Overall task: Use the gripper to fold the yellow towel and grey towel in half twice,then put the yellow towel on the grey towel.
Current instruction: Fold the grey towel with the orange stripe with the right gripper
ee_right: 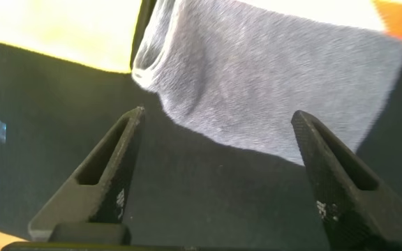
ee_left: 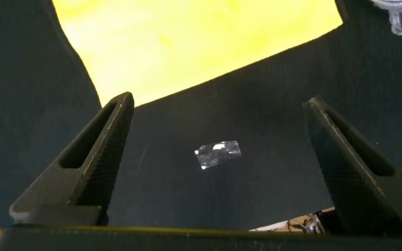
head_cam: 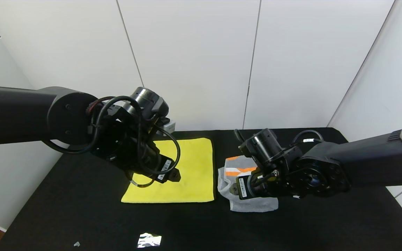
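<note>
A scrap of shiny foil (head_cam: 148, 240) lies on the near edge of the black desk (head_cam: 65, 195), closest to the head camera, with a smaller fleck (head_cam: 76, 244) just to its left.

The right tool (ee_right: 215, 167) hangs above the desk with its two dark fingers (ee_right: 96, 174) spread wide and nothing between them; bare desk shows in the gap, and the near edge of the grey towel (ee_right: 271, 77) lies just past the fingertips. In the head view this tool (head_cam: 238, 188) sits over the grey towel (head_cam: 253, 204), hiding its middle. The grey towel is bunched into a rumpled, partly folded heap on the right half of the desk, its orange patches (head_cam: 239, 170) showing at the far side.

The left tool (ee_left: 218, 157) is also fully open and holds nothing. Between its fingers (ee_left: 100, 150) the wrist camera sees black desk and the foil scrap (ee_left: 218, 154), with the yellow towel (ee_left: 187, 42) beyond. From the head view the left tool (head_cam: 168, 174) hovers over the left part of the yellow towel (head_cam: 194, 167).

The yellow towel lies flat and smooth on the middle of the desk, not folded small. Its right edge runs just beside the grey towel, a thin strip of desk between them. White wall panels (head_cam: 194, 62) stand behind the desk.
</note>
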Controlling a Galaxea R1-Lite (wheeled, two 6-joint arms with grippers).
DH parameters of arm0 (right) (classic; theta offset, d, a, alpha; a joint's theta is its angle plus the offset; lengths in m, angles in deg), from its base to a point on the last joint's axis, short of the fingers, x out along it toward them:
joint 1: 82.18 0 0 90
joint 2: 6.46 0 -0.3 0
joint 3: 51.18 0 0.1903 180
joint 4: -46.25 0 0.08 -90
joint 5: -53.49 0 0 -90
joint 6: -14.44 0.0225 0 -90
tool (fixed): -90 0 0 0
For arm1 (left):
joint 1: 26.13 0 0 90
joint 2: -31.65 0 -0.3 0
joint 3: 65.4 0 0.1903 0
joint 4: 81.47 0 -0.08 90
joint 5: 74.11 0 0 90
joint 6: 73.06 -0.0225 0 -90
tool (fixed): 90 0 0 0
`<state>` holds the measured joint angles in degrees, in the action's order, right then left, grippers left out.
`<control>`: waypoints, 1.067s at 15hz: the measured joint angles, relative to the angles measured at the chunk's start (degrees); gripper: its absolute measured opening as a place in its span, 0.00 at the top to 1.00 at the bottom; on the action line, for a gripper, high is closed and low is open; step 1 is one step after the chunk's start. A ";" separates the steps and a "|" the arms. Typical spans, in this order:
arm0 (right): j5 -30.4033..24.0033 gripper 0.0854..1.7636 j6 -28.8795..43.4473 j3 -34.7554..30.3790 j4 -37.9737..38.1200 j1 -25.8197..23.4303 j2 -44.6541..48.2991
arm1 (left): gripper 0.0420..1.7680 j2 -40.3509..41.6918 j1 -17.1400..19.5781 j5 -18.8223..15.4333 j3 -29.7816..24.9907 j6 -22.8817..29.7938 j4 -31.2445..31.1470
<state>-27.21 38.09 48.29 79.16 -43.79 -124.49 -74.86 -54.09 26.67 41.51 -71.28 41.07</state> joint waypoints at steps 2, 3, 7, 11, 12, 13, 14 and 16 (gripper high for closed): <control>0.62 0.12 -0.15 0.00 -0.05 -0.29 0.50 | 0.03 0.00 0.00 0.02 -0.20 0.00 0.00; 1.50 0.11 -0.12 0.00 -0.16 -0.49 0.56 | 0.03 0.00 0.00 0.00 -0.24 -0.01 0.00; 6.02 0.08 -0.01 0.11 -0.93 -1.02 -0.46 | 0.03 0.00 0.00 0.02 -0.39 0.02 0.00; 6.00 0.06 0.02 0.07 -2.79 -0.90 -2.47 | 0.03 0.28 -0.04 -0.07 -0.99 0.02 0.18; 5.94 0.06 0.11 0.02 -2.79 -0.63 -2.89 | 0.03 0.50 -0.04 -0.07 -1.21 0.05 0.18; 5.91 0.05 0.13 -0.01 -2.77 -0.38 -3.28 | 0.03 0.72 -0.01 -0.09 -1.38 0.05 0.20; 5.89 0.05 0.13 -0.04 -2.77 -0.13 -3.61 | 0.03 0.85 0.00 -0.07 -1.46 0.02 0.20; 5.86 0.05 0.16 -0.15 -2.66 0.50 -4.16 | 0.03 1.08 0.00 -0.02 -1.63 0.05 0.20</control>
<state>-21.34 38.24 48.15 76.51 -43.29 -128.65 -73.78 -54.09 26.65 39.88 -71.23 41.26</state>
